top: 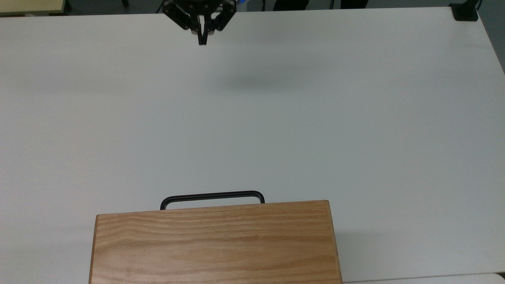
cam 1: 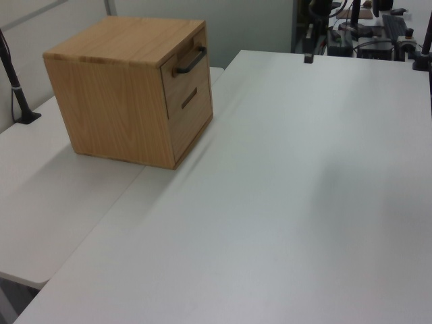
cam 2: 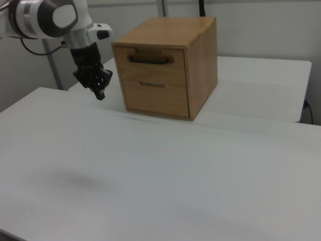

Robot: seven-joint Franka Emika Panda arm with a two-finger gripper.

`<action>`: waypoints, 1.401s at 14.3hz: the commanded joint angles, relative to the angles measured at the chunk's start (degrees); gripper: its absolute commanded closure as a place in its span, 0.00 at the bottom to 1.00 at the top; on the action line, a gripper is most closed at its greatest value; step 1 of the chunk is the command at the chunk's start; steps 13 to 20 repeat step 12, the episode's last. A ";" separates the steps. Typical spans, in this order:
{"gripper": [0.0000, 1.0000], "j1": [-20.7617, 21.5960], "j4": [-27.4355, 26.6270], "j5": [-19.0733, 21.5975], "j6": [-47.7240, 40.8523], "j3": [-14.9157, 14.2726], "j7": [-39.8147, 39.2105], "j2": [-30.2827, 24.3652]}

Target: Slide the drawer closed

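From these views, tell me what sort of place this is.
Probably a robotics lab or test room: a robot arm's end effector hangs over a bare white table, a lone wooden drawer cabinet stands on it, and cluttered equipment sits behind.

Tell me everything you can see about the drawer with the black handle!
The drawer is the top one in a light-brown wooden box that sits on the white table. Its front is a wide wooden panel with oak-like grain, and a thin black bar handle runs across it near the upper edge. In the top view the handle pokes out past the box's top. The front looks level with the box's face, so it appears pushed in. Nothing touches it; the gripper hangs apart from it.
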 commanded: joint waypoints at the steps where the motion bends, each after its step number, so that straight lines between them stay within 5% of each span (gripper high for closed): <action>1: 0.42 0.06 -2.48 0.00 -2.18 -0.07 0.87 -3.82; 2: 0.01 0.06 -2.47 0.00 -2.19 -0.07 0.96 -3.82; 20: 0.00 0.15 -1.95 -0.61 -5.34 -0.42 2.10 -3.82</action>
